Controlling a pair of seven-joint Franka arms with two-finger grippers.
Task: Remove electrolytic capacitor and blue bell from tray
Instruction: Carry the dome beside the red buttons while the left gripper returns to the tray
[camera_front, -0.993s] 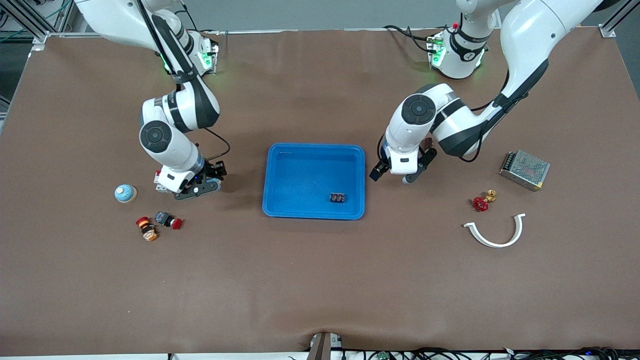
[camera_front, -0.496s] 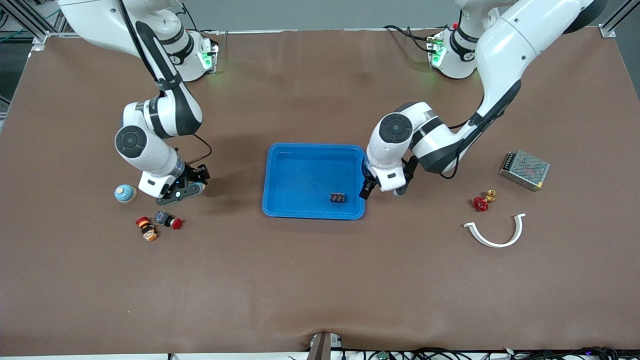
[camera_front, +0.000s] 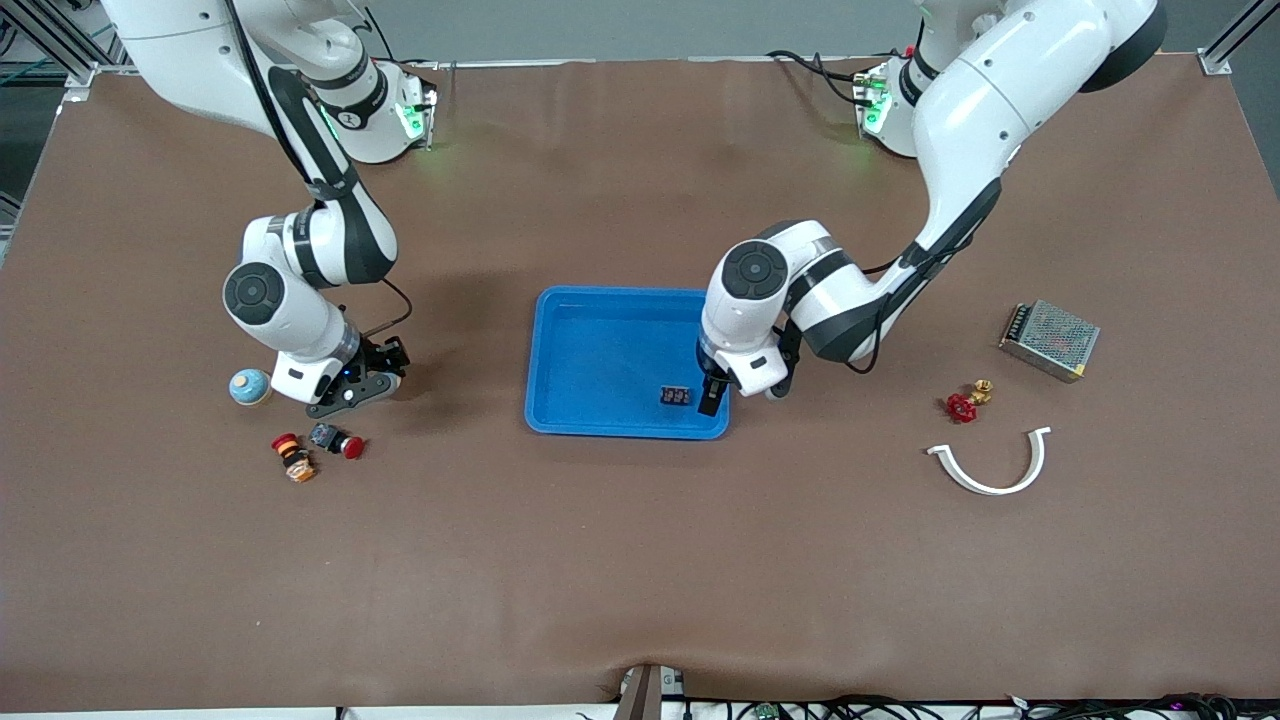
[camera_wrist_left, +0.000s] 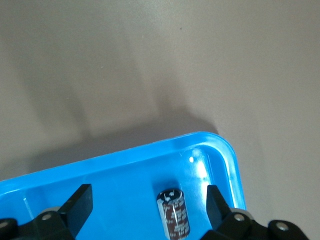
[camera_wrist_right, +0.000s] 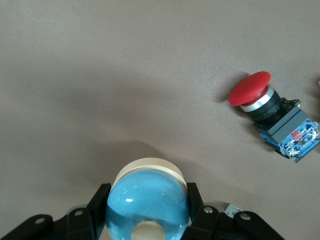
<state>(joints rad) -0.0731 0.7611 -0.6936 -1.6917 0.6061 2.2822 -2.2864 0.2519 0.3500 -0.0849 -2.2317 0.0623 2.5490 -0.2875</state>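
Note:
The bell (camera_front: 250, 387), a light blue dome on a cream base, is held over the brown table toward the right arm's end. My right gripper (camera_front: 282, 390) is low and closed on it. In the right wrist view the gripper (camera_wrist_right: 147, 212) holds the bell (camera_wrist_right: 147, 197) between its fingers. The capacitor (camera_front: 677, 396), a small dark cylinder, lies in the blue tray (camera_front: 560, 340) near the corner closest to the front camera at the left arm's end. My left gripper (camera_front: 703, 398) is over that corner, wide open and empty (camera_wrist_left: 147, 210), with the capacitor (camera_wrist_left: 174, 215) below it, nearer one finger.
A red push button on a black body (camera_front: 337, 440) and an orange-and-red part (camera_front: 293, 458) lie near the bell, nearer the front camera. Toward the left arm's end lie a metal mesh box (camera_front: 1049, 340), a red valve handle (camera_front: 962, 406) and a white curved strip (camera_front: 990, 468).
My right gripper moved a little sideways and lower, carrying the bell. My left gripper moved from beside the tray to over its corner, above the capacitor. The capacitor has not moved.

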